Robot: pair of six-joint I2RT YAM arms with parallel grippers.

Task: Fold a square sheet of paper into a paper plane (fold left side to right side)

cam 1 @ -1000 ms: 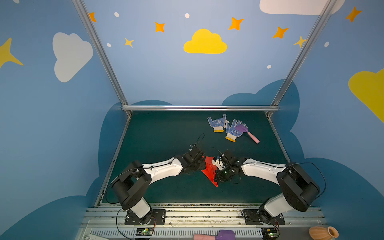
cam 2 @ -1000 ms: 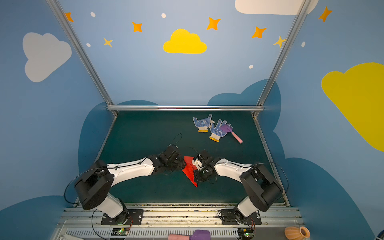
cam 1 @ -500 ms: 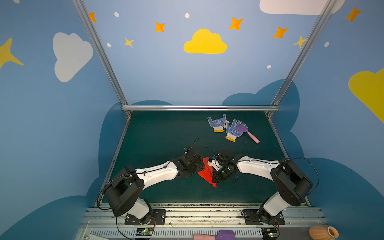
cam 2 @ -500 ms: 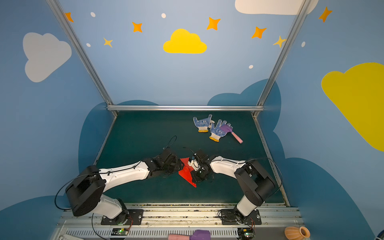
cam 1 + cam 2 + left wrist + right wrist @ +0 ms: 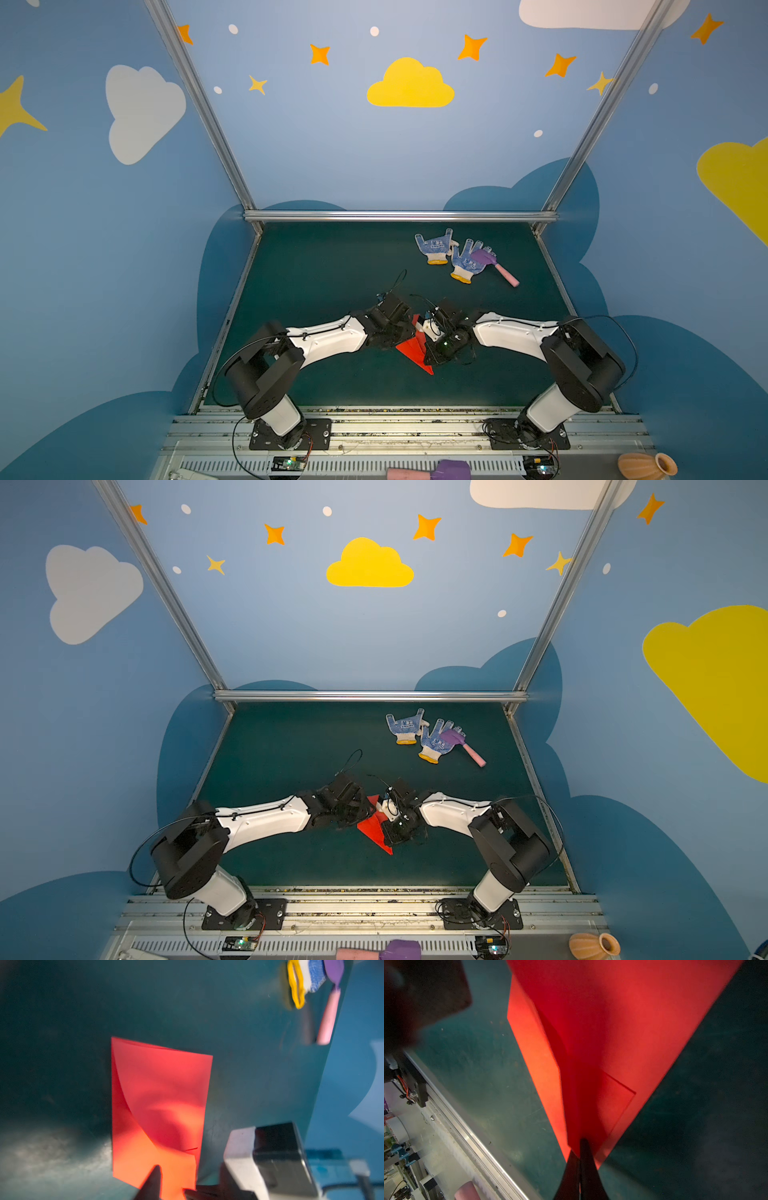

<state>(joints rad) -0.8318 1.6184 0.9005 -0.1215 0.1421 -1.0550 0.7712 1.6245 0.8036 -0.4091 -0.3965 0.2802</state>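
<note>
Near-centre on the mat [image 5: 332, 270], right gripper [image 5: 579, 1151] pinches the part-folded red sheet [image 5: 413, 353], left gripper's [image 5: 172, 1182] hold unclear; flattening the crease seems next.

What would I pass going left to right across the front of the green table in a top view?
left arm → red paper → right arm

Paper plane [image 5: 623, 1022] edge-cropped (glove [image 5: 311, 978] blurry)
</note>
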